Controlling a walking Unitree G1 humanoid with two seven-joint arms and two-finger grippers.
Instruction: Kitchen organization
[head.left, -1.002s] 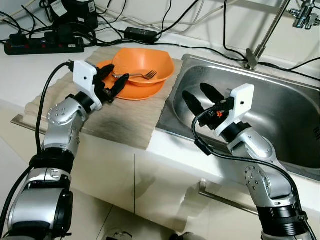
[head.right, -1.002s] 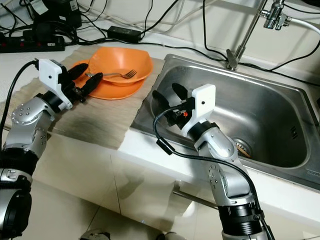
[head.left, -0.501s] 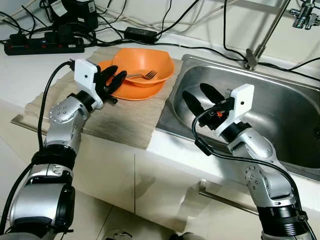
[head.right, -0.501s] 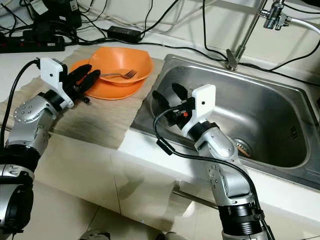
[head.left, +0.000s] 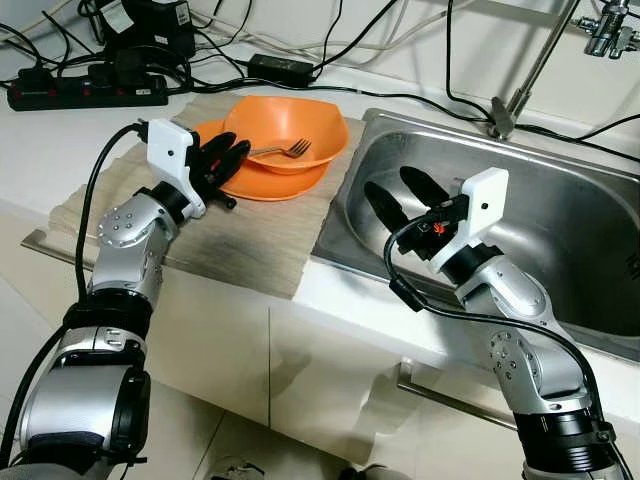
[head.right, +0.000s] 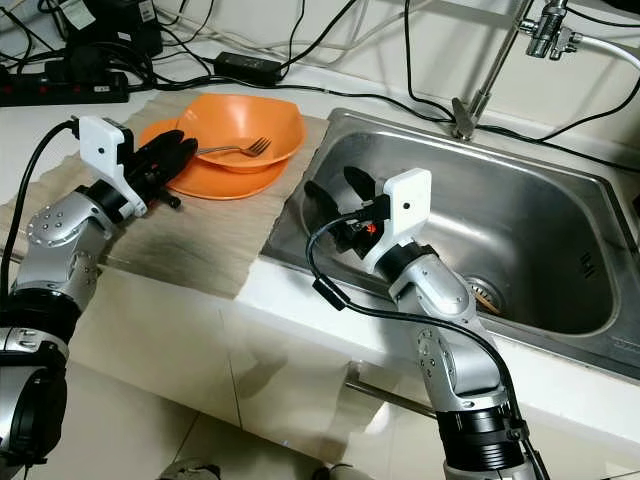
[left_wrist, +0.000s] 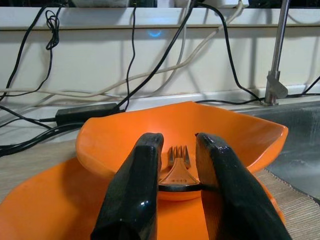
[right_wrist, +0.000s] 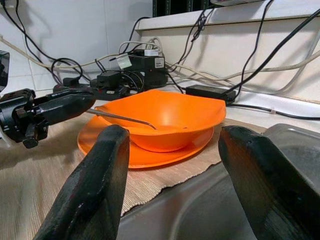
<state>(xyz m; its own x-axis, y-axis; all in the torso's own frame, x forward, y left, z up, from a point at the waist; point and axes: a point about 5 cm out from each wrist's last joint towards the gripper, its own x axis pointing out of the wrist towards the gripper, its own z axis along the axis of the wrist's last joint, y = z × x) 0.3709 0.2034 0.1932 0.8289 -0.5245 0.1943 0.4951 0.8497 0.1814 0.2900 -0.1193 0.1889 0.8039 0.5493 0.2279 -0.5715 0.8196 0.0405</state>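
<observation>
Upper left of the head views: an orange bowl (head.left: 288, 135) sits on an orange plate (head.left: 262, 183), both on a beige mat (head.left: 240, 240) whose right edge meets the rim of the steel sink (head.left: 560, 215). A fork (head.left: 283, 151) lies across the bowl, tines inside, handle out over the left rim. The left gripper (head.left: 229, 162) has its two black fingers drawn together on the fork handle; the left wrist view confirms the handle pinched between the fingers (left_wrist: 134, 195), tines beyond. At centre right, the right gripper (head.left: 397, 192) hangs over the sink's left edge, fingers spread wide apart and holding nothing. The right wrist view shows the fork handle (right_wrist: 120, 118) slanting up out of the bowl. A power strip (head.left: 88, 92) and cables lie along the back of the counter; the faucet (head.left: 530, 70) rises at upper right.
</observation>
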